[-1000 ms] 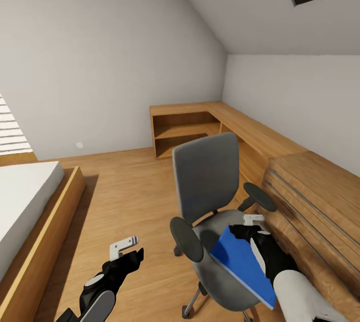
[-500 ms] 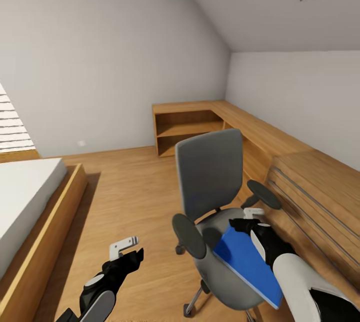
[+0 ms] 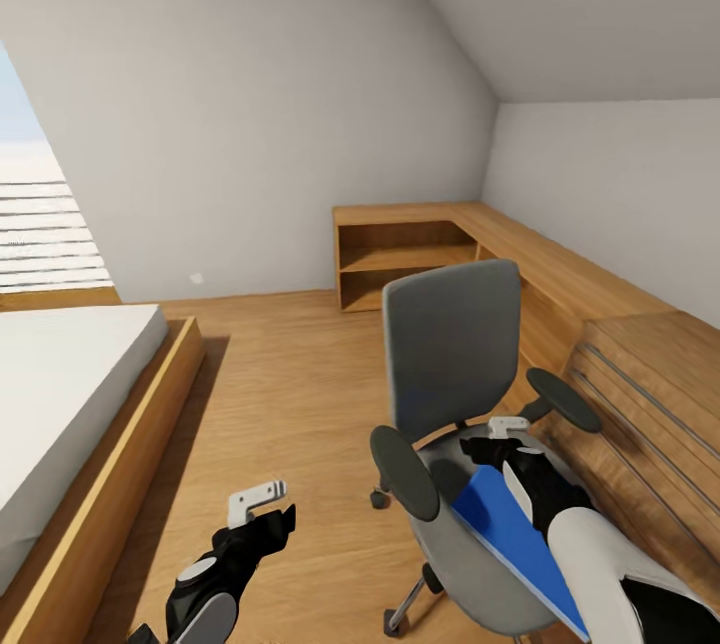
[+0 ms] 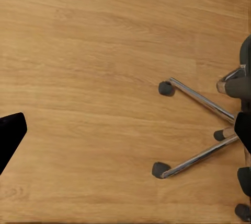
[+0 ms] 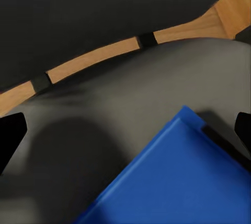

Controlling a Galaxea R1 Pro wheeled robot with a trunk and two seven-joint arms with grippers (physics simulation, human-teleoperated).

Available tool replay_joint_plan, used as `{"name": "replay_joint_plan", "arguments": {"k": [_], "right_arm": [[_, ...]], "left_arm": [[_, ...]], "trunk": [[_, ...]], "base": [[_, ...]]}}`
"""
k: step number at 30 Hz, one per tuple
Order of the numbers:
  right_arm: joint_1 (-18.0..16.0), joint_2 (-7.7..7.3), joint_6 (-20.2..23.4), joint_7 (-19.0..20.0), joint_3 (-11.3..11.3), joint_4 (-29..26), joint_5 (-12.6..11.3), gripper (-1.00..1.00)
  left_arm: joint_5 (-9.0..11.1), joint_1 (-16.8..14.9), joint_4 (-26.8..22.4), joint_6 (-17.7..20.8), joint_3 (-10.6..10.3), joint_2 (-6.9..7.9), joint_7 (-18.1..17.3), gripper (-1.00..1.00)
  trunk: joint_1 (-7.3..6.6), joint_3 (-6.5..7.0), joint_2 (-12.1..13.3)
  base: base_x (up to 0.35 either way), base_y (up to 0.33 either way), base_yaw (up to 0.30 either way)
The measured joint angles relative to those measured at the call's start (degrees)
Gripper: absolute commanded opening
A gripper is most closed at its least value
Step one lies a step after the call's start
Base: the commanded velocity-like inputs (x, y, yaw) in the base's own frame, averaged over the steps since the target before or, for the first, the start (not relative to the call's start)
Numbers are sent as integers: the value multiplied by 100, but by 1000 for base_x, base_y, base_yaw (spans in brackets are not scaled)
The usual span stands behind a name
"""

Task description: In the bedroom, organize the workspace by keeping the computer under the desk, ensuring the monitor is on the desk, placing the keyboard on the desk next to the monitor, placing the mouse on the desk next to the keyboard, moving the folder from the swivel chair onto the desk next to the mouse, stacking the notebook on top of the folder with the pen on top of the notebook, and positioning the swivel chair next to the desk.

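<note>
- Flat bright blue folder (image 3: 515, 542) lying on grey upholstered swivel chair (image 3: 455, 354) seat, not yet held, right pincer (image 3: 507, 429) spread open over it.
- Left pincer (image 3: 257, 499) spread, empty, low over light wood floor (image 3: 290, 404).

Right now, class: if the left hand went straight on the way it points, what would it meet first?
Most likely the bare wood floor. The left hand hangs free, and its wrist view looks straight down at floorboards, with the chair's chrome legs off to one side of that line.
</note>
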Motion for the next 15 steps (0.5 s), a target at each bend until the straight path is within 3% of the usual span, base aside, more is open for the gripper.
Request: {"name": "replay_joint_plan", "arguments": {"k": [5, 11, 15], "right_arm": [[0, -119, 16, -18, -1, -2, 9, 100], [0, -250, 26, -23, 0, -1, 7, 100], [0, -449, 51, -44, -15, 59, -6, 100]], "left_arm": [[-2, 0, 20, -5, -141, 8, -2, 100], [-2, -1, 21, -5, -144, 11, -2, 100], [-5, -1, 21, -5, -141, 19, -2, 100]], "trunk": [[0, 0, 0], [0, 0, 0], [0, 0, 0]], "base": [[0, 0, 6], [0, 0, 0], [0, 0, 0]]}}
